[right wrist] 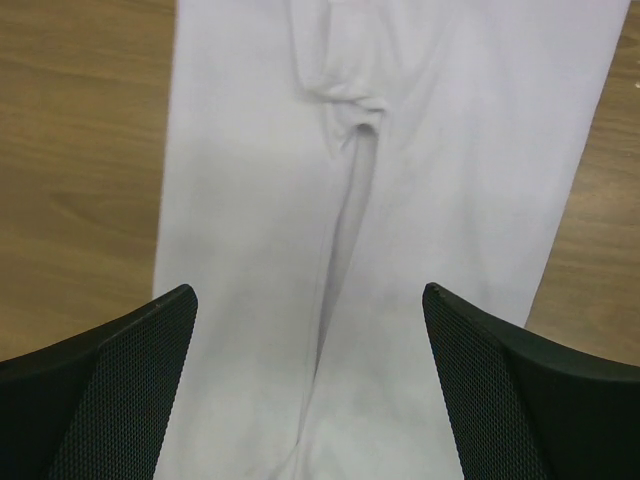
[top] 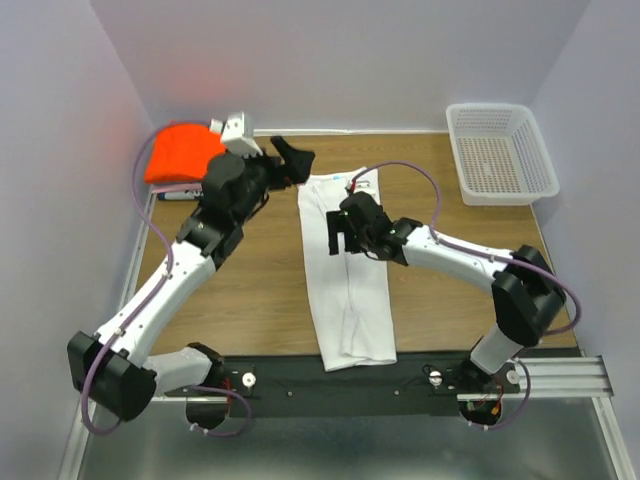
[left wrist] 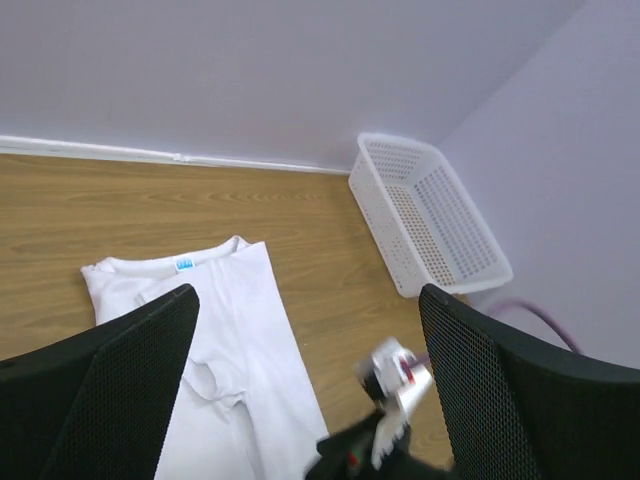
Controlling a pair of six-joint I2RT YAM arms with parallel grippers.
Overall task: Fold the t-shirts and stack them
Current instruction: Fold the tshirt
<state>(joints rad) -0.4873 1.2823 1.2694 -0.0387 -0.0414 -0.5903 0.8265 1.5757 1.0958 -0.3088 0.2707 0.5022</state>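
Note:
A white t-shirt [top: 345, 270], folded lengthwise into a long strip, lies in the middle of the table with its blue neck label at the far end. It also shows in the left wrist view [left wrist: 225, 350] and the right wrist view [right wrist: 390, 200]. A folded orange t-shirt [top: 180, 152] sits at the far left corner. The dark blue shirt lies under it, only its edge in view. My left gripper [top: 290, 158] is open and empty, above the table just left of the shirt's collar end. My right gripper [top: 342, 232] is open and empty, hovering over the strip's upper half.
A white mesh basket [top: 500, 152] stands at the far right corner, also in the left wrist view [left wrist: 430, 215]. The dark blue shirt [top: 176, 196] lies under the orange shirt. White walls enclose the wooden table [top: 450, 230] on three sides.

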